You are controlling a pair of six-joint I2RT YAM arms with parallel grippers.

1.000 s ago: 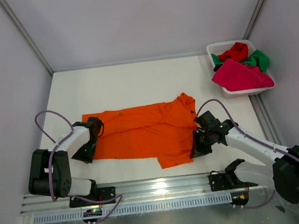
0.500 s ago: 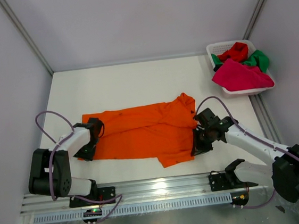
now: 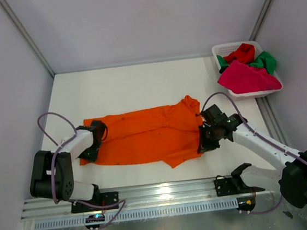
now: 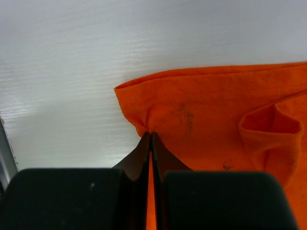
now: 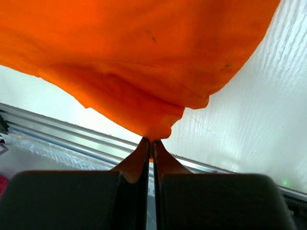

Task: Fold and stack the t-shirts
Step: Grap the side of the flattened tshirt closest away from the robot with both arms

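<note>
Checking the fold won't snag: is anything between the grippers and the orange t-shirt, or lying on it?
Nothing visible. The left gripper and right gripper are each shut directly on an edge of the orange t-shirt, nothing lies on it, and the white basket sits apart at the far right corner.

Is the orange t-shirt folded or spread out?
Mostly spread: the orange t-shirt lies flat across the table, only its right end bunched.

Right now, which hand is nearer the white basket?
Right. The right hand pinches the orange t-shirt's end on the basket's side of the table; the left hand pinches the opposite end.
</note>
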